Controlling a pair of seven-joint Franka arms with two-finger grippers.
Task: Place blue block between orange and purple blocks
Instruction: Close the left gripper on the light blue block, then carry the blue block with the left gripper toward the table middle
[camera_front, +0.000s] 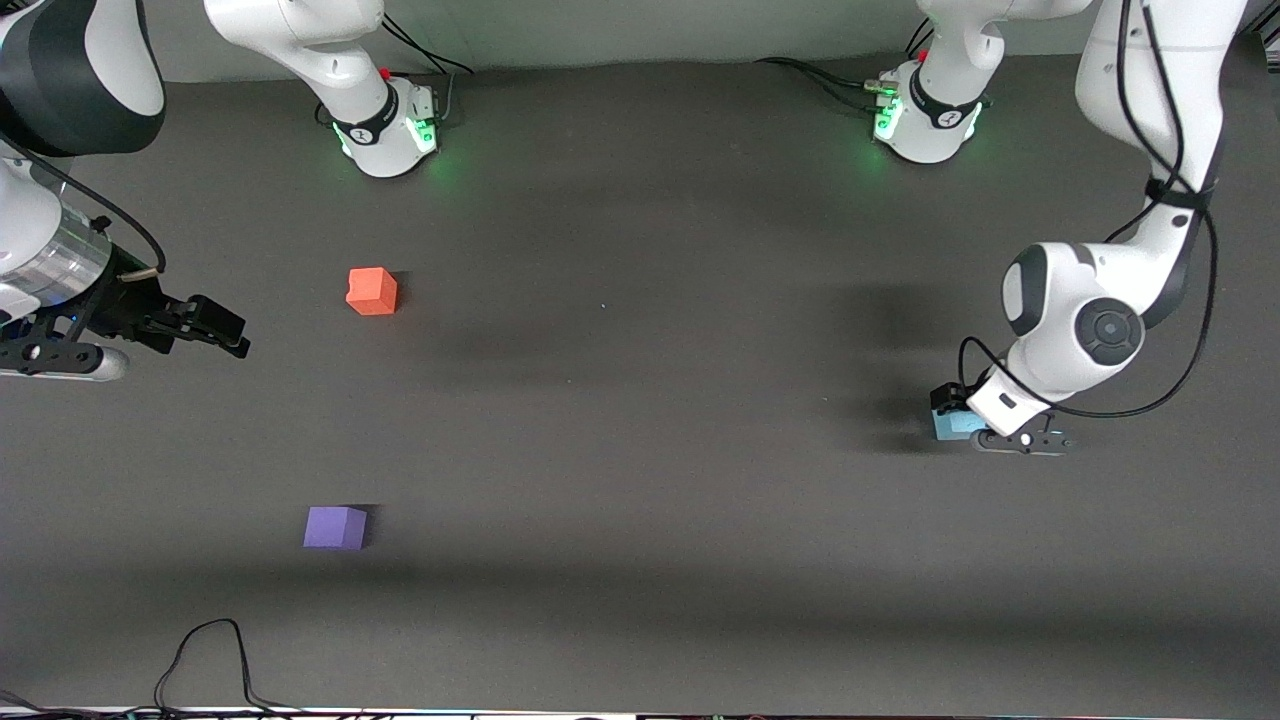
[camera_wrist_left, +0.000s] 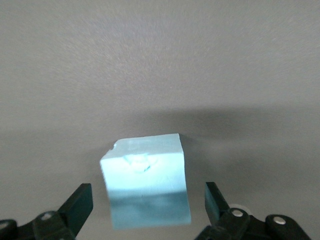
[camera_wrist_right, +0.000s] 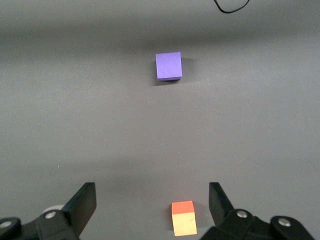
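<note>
Three foam cubes on dark grey table (camera_front: 640, 450). Blue block (camera_front: 950, 425) sitting toward left arm's end of table, mostly covered by left arm's wrist in front view. Left gripper (camera_wrist_left: 149, 202) down low around blue block (camera_wrist_left: 146, 182), fingers (camera_wrist_left: 80, 202) spread wide, one each side of cube, gaps visible on both sides, so released, not clamped. Small dent on cube's top face. Cube resting on table, shadow cast beside it.

Orange block (camera_front: 372, 291) toward right arm's end of table, farther from front camera. Purple block (camera_front: 336, 527) also toward right arm's end, nearer to front camera than orange block, well apart from it. Bare table between those two. Blue block well apart from both.

Right gripper (camera_front: 228, 335) up in air at right arm's end of table, waiting. Right wrist view: fingers (camera_wrist_right: 82, 202) spread wide, released, holding nothing; orange block (camera_wrist_right: 183, 218) and purple block (camera_wrist_right: 168, 66) both below on table.

Black cable (camera_front: 210, 650) lying at table edge nearest front camera.
</note>
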